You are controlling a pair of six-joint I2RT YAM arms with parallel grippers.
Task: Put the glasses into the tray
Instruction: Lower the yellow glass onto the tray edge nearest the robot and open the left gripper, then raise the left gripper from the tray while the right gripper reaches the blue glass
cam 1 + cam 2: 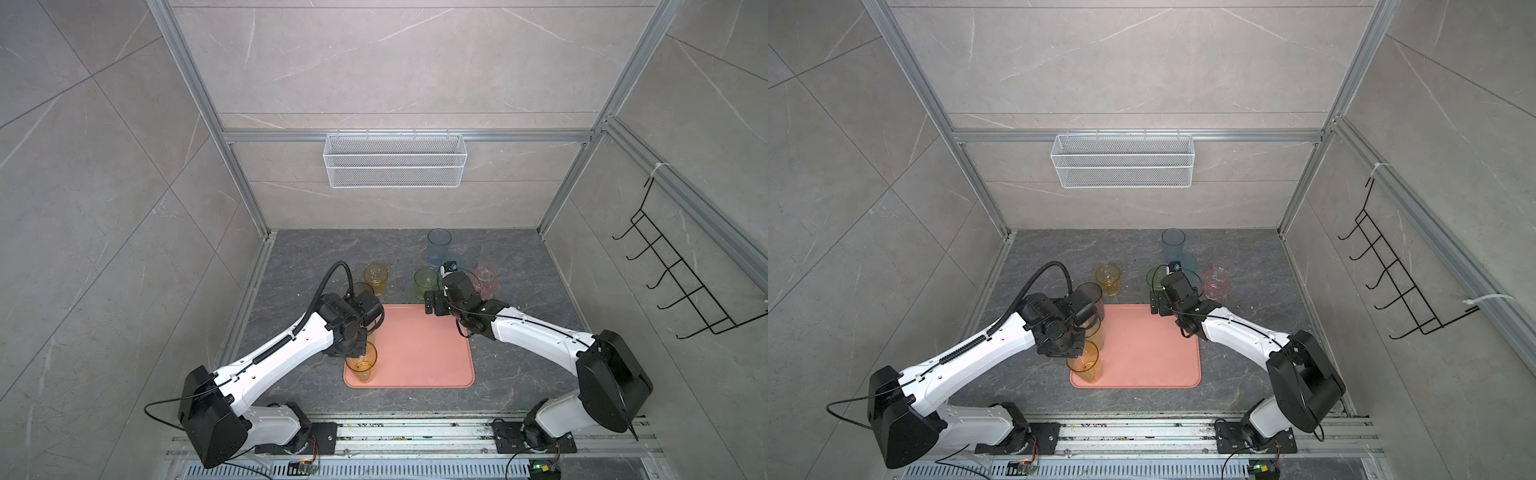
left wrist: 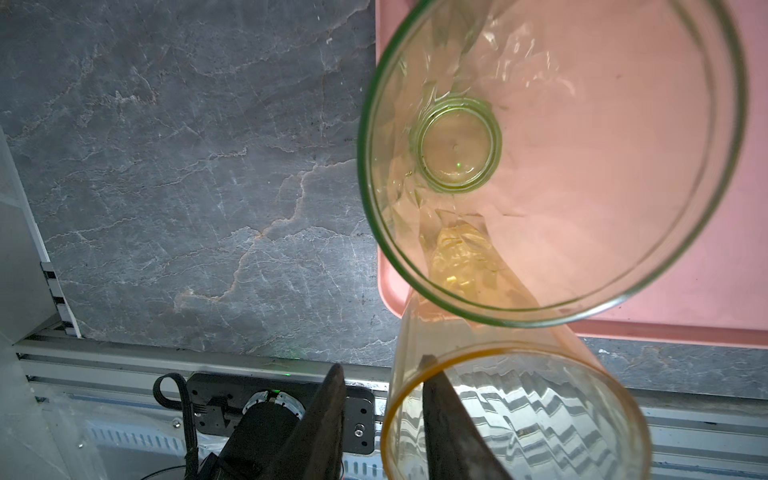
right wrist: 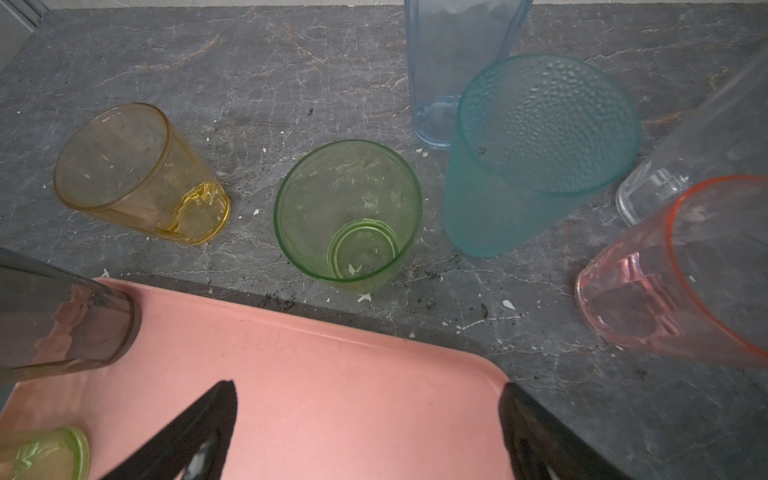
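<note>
A tall amber glass [image 2: 515, 411] stands in the front left corner of the pink tray [image 1: 424, 353]. My left gripper [image 2: 382, 363] is open astride its rim, one finger inside and one outside, both clear of the wall. Behind it a yellow-green glass [image 2: 552, 158] and a smoky grey glass [image 3: 62, 316] also stand in the tray. My right gripper [image 3: 368, 386] hangs wide open and empty over the tray's far right corner. On the table beyond the tray stand yellow [image 3: 137, 174], green [image 3: 349, 212], blue [image 1: 439, 245], teal [image 3: 540, 145], clear [image 3: 685, 158] and pink [image 1: 485, 280] glasses.
A white wire mesh basket [image 1: 395, 160] hangs on the back wall. A black hook rack [image 1: 673, 266] is fixed to the right wall. The arms' mounting rail [image 1: 415, 432] runs along the table's front edge.
</note>
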